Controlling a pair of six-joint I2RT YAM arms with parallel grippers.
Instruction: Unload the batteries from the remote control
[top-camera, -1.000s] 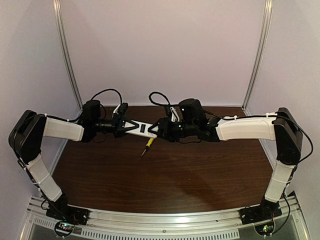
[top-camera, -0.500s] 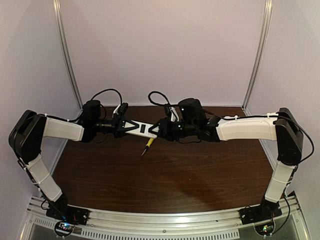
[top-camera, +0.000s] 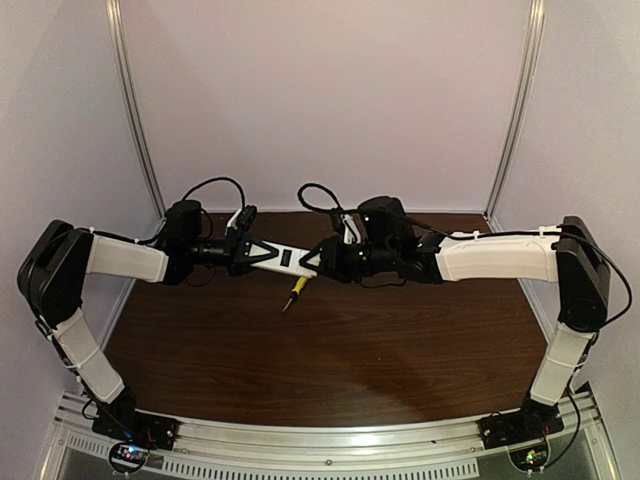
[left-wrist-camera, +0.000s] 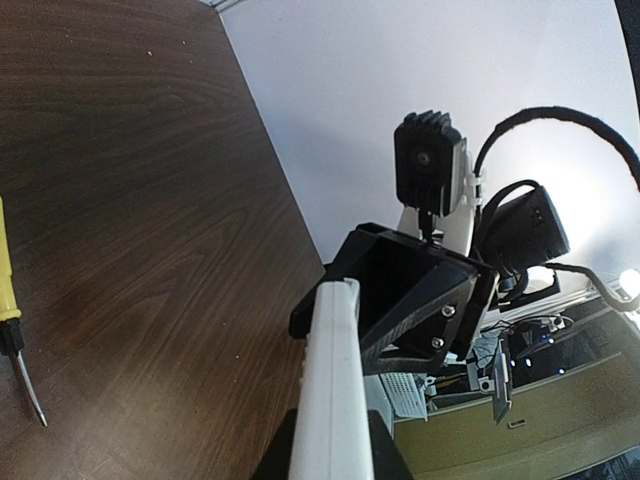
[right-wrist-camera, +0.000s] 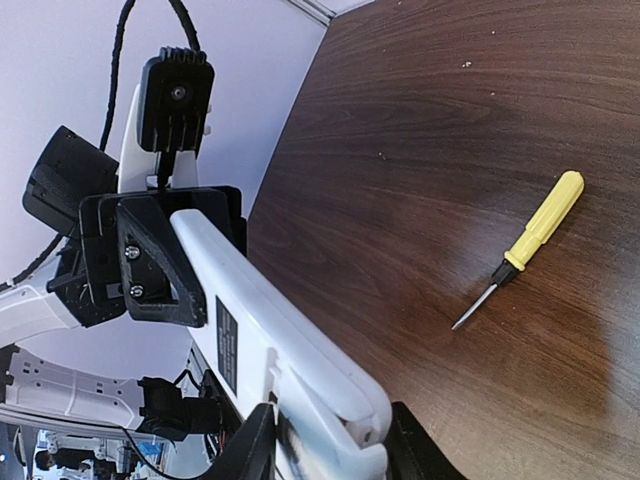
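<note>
The white remote control (top-camera: 285, 258) hangs in the air above the back of the table, held at both ends. My left gripper (top-camera: 250, 252) is shut on its left end, and the slab shows edge-on (left-wrist-camera: 330, 400) between those jaws (left-wrist-camera: 330, 462). My right gripper (top-camera: 325, 260) is shut on the other end. In the right wrist view the remote (right-wrist-camera: 255, 315) shows a dark label, and my right gripper (right-wrist-camera: 330, 455) has a finger close against each side. A seam gapes slightly at that near end. The batteries are hidden.
A yellow-handled screwdriver (top-camera: 296, 289) lies on the dark wooden table (top-camera: 380, 350) just in front of the remote, also seen as the screwdriver (right-wrist-camera: 525, 245) and at the left edge (left-wrist-camera: 8, 300). Purple walls with metal rails enclose the back and sides.
My right gripper's jaws have narrowed onto the remote's right end, and the right forearm has shifted slightly. The left arm, the remote and the screwdriver have stayed put.
</note>
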